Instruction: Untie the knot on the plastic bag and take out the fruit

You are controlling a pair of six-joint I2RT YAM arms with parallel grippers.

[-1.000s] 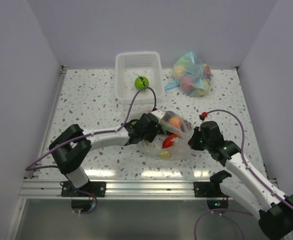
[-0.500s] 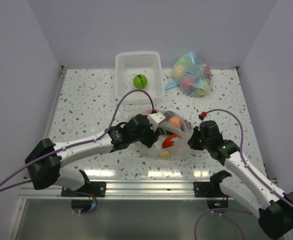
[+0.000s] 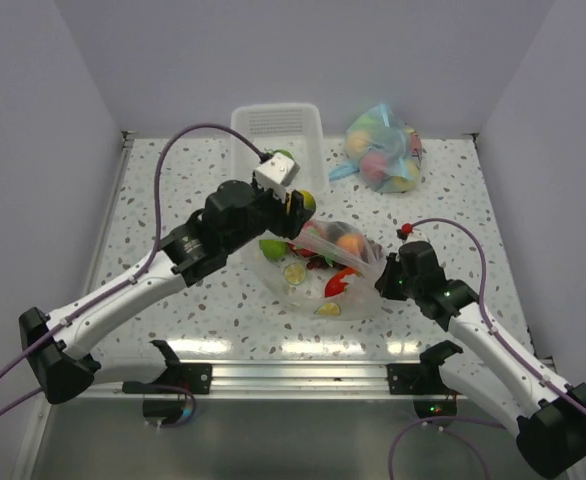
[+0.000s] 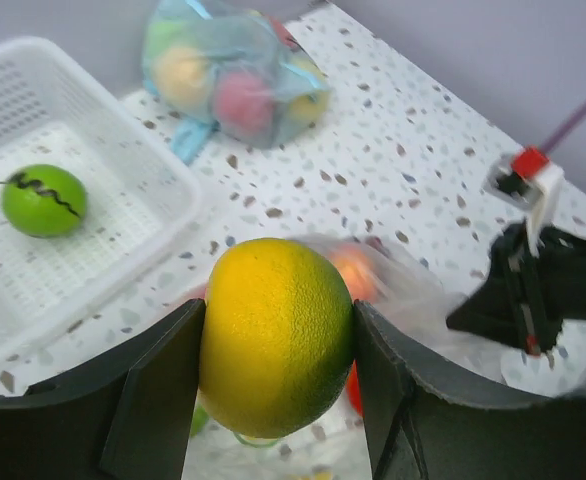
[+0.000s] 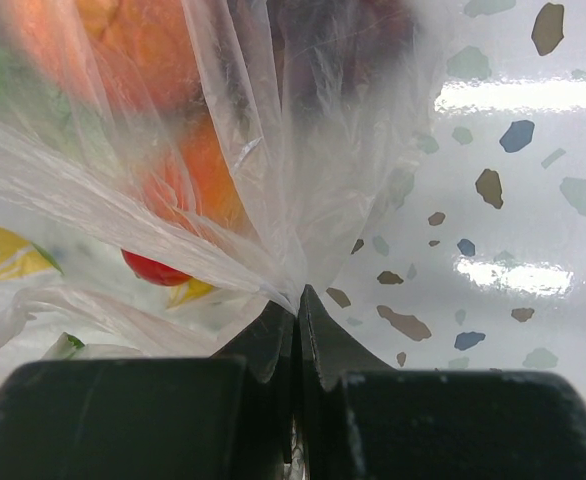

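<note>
left tool (image 4: 278, 420) grips lemon (image 4: 276, 335); right tool (image 5: 296, 300) pinches plastic bag (image 5: 243, 190)

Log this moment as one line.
left gripper: holds lemon aloft | right gripper: pinching plastic bag | white basket: one green lime

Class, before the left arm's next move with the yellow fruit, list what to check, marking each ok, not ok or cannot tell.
1. Left gripper shut on the yellow fruit: ok.
2. Right gripper pinching the plastic bag: ok.
3. Yellow fruit out of the bag: ok.
4. Yellow fruit over the white basket: not ok, short of its near rim.
5. Room in the basket: ok, only one green lime inside.
</note>
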